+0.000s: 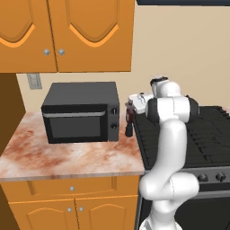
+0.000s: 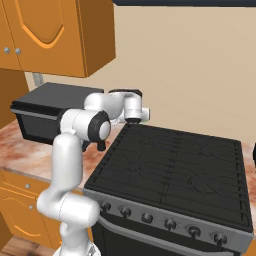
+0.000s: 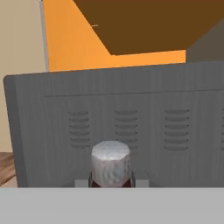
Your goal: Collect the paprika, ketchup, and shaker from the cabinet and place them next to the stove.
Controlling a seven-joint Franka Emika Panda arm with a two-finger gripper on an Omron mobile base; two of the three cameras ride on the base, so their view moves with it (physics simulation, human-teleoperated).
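I held my gripper [image 1: 130, 110] clamped on the ketchup [image 1: 129, 122] at center frame, bottle hanging upright just left of the stove [image 1: 188, 139], ready to set on the counter [image 1: 67, 157].

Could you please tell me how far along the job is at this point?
Done: nothing looks placed yet. In hand: the gripper is shut on the ketchup, low over the counter between microwave and stove. Left: release it there, then likely fetch the paprika and shaker.
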